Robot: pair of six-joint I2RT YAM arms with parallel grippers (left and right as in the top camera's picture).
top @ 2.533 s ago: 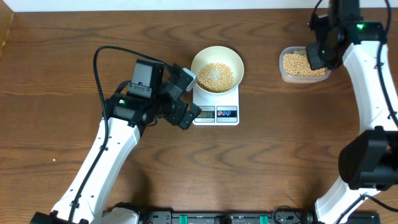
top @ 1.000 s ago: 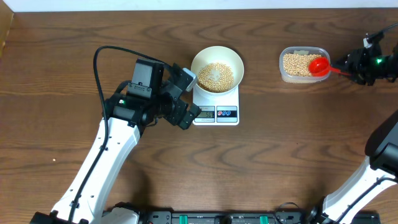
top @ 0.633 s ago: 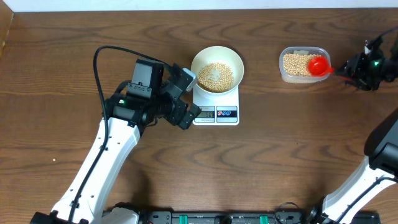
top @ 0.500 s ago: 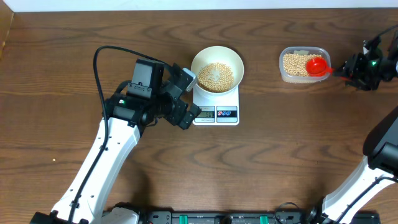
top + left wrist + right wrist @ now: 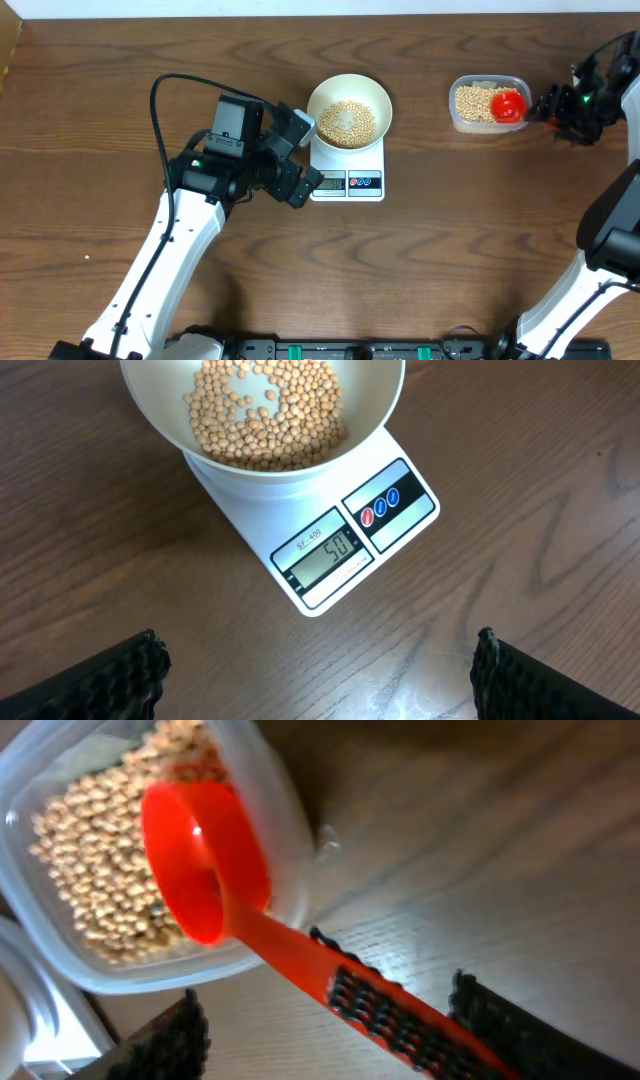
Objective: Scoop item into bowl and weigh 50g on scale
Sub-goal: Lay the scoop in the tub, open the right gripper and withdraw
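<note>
The white bowl stands on the scale with a layer of tan beans in it. The display reads 50. Just left of the scale, my left gripper is open and empty. A red scoop rests with its cup in the clear tub of beans. Its handle lies between the fingers of my open right gripper, close against one finger.
Brown wooden tabletop all round. The left arm's black cable loops over the table's left part. The right arm's white links run down the right edge.
The right gripper's jaws have spread apart around the scoop handle. The scoop has settled further into the tub. The left arm, bowl and scale have not moved.
</note>
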